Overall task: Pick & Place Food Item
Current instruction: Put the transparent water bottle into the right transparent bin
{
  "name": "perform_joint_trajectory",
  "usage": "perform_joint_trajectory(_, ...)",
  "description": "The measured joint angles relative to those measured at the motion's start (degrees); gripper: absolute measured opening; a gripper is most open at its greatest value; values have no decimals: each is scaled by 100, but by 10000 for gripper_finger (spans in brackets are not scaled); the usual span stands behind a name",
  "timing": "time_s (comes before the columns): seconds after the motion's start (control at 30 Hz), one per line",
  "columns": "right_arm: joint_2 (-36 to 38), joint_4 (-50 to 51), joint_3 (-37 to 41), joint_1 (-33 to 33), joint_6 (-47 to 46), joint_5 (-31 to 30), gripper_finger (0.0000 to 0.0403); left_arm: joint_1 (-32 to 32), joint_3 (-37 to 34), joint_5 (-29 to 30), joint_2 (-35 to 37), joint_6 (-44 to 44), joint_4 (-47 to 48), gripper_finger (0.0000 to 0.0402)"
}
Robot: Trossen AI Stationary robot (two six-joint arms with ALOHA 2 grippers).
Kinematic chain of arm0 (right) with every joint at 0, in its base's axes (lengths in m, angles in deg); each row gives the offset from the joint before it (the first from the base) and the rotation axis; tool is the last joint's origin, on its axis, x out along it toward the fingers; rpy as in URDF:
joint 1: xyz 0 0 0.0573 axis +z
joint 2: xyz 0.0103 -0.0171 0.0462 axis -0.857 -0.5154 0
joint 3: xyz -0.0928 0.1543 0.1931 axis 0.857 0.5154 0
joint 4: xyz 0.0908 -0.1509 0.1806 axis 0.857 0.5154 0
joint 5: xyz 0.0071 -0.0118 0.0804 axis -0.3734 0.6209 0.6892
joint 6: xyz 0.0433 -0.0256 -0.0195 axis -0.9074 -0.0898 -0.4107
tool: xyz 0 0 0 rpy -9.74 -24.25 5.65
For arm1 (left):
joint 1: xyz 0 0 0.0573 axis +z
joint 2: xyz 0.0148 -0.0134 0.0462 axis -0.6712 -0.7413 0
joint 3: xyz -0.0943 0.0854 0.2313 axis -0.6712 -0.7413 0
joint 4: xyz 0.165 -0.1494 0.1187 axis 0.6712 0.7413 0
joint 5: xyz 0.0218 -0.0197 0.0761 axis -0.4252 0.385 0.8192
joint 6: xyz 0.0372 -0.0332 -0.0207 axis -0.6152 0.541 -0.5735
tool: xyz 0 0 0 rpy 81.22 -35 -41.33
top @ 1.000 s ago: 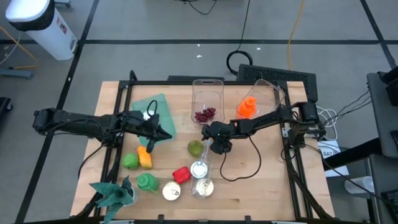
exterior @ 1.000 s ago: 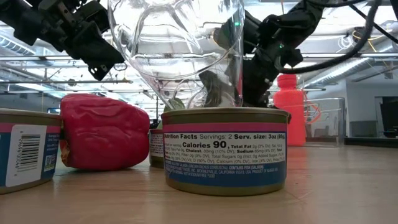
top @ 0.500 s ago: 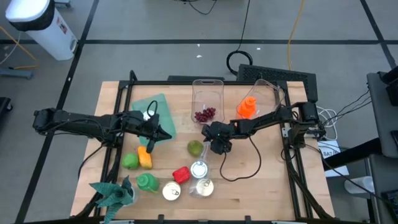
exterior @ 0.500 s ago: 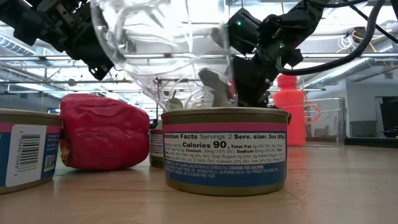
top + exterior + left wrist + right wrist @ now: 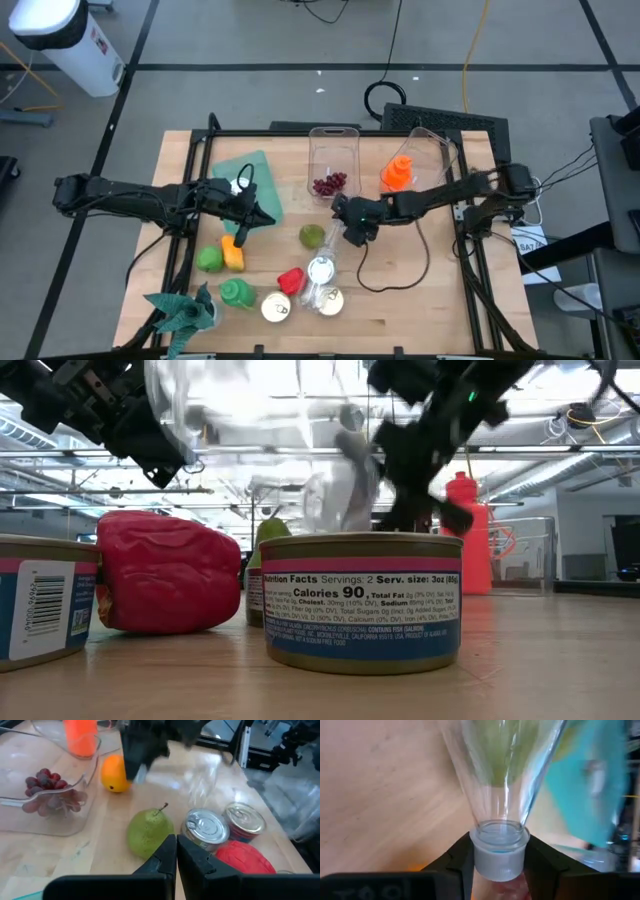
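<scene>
A clear plastic bottle (image 5: 333, 258) slants from my right gripper (image 5: 350, 228) toward the near edge, with its base over the cans; it also fills the right wrist view (image 5: 505, 765). My right gripper is shut on it. A green pear (image 5: 313, 236) rests on the wood just left of that gripper and shows in the left wrist view (image 5: 149, 832). My left gripper (image 5: 268, 217) is shut and empty, hovering beside the teal cloth (image 5: 243, 175), with its fingers (image 5: 176, 855) pointing at the pear. My right gripper pinches the bottle's white cap and neck (image 5: 500, 852) between its two fingers, one on each side. The fingers lie in line with the bottle's length, coming from the table's far right. The bottle is tilted and raised, its base end (image 5: 250, 420) above the cans.
Tins (image 5: 320, 270) (image 5: 276, 308) (image 5: 330, 300), a red pepper (image 5: 291, 280), an orange pepper (image 5: 232, 252), green items (image 5: 209, 259) (image 5: 237, 292) and leafy greens (image 5: 185, 310) crowd the near middle. Far side: a clear tub of grapes (image 5: 330, 183) and a tub with an orange bottle (image 5: 398, 172).
My right gripper has risen and drawn slightly toward the table's right, after closing on the bottle. The bottle's base has swung up and sideways over the cans, blurred in the low view. The pear now shows behind the front can.
</scene>
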Motion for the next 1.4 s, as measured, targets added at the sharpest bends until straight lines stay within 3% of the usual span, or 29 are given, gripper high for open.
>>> perform_joint_trajectory(0.2, 1331, 284, -43, 163, -350, -424, 120, -33, 0, -87, 0, -112, 2, 19)
perform_joint_trajectory(0.33, 2229, 585, -522, -16, -817, -561, 120, -68, 0, -131, 0, -211, -9, 19)
perform_joint_trajectory(0.4, 2532, 959, -959, -213, -1005, -1154, 120, -94, 0, -135, -2, -242, -12, 19)
perform_joint_trajectory(0.53, 2632, 2588, -2030, -704, -941, -3203, 120, -172, -2, -137, -2, -255, -55, 19)
perform_joint_trajectory(0.6, 2618, 3230, -2530, -973, -1007, -3585, 120, -218, -2, -135, -2, -259, -135, 19)
perform_joint_trajectory(0.73, 2672, 3631, -3135, -1414, -1204, -3388, 120, -259, -2, -127, -2, -304, -180, 19)
perform_joint_trajectory(0.9, 2632, 4155, -3206, -1624, -772, -3917, 120, -296, -2, -87, -2, -303, -183, 19)
perform_joint_trajectory(1.0, 2664, 4435, -3206, -1594, -1110, -3271, 120, -309, -2, -85, -2, -380, -182, 19)
perform_joint_trajectory(1.13, 2613, 4471, -2866, -1268, -1057, -2945, 120, -309, -2, 3, -2, -507, -184, 19)
perform_joint_trajectory(1.4, 2573, 3876, -1817, -168, -306, -3778, 120, -309, -4, 242, -2, -444, -271, 19)
